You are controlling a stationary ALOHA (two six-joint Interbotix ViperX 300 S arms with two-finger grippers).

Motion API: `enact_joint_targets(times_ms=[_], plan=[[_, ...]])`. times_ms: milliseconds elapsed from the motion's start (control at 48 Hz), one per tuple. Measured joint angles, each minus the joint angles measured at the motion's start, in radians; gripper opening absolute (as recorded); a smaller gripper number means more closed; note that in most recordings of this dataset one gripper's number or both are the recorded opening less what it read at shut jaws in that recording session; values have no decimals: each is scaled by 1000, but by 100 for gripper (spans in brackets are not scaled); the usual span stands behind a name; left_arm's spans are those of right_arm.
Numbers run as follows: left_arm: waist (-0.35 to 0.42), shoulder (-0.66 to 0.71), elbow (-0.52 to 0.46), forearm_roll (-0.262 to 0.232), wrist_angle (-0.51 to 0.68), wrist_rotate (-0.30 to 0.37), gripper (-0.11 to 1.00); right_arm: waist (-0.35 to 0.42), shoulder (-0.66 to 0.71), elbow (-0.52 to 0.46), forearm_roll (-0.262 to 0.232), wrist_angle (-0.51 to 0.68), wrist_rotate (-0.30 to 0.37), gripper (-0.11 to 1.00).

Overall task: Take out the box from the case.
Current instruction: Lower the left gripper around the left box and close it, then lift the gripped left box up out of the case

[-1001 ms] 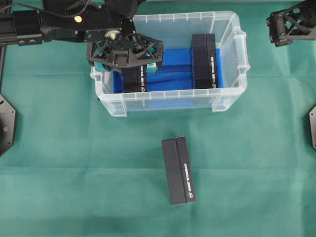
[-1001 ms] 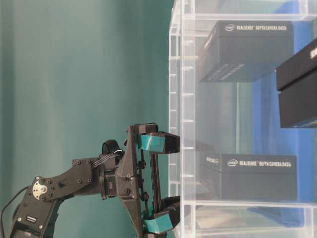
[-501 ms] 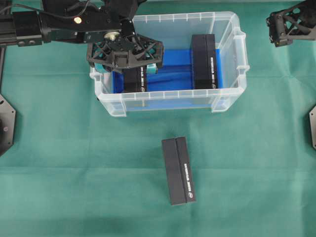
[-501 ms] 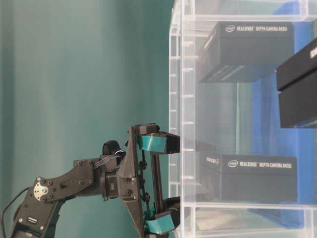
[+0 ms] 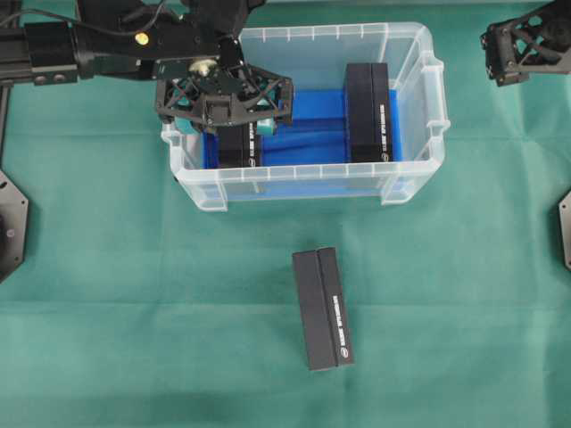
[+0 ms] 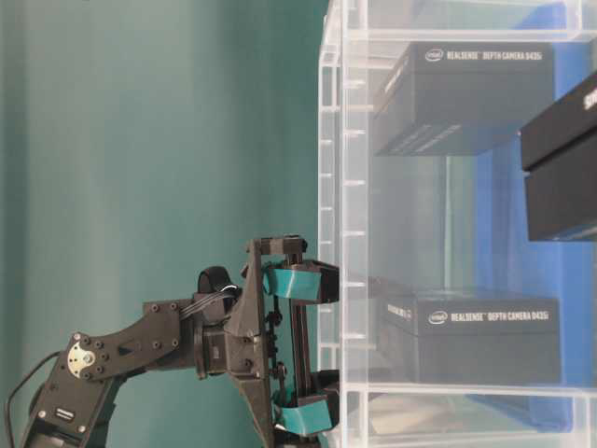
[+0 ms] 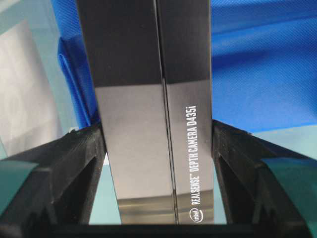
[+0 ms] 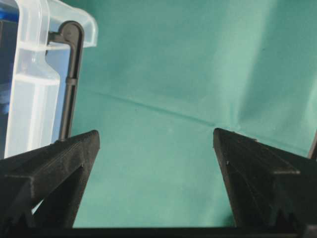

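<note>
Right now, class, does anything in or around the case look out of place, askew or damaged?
Nothing looks damaged or spilled. One black box lies slightly askew on the green cloth, outside the case; two more boxes remain inside.

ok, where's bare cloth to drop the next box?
Free: the green cloth left of the loose box, the stretch to its right, and the strip between it and the case. Crowded: inside the case, where the left gripper straddles one box and another stands right.

Two boxes in case; third box outside, before it.
</note>
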Motion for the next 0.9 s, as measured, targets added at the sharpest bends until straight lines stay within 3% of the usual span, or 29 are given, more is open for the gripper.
enact_joint_targets(times_ms=[438, 897], plan=[[-2, 3, -37, -6, 17, 0, 61, 0, -6, 3, 2, 0, 0, 94], [-9, -8, -219, -5, 201, 5, 61, 0, -17, 8, 0, -6, 0, 94]])
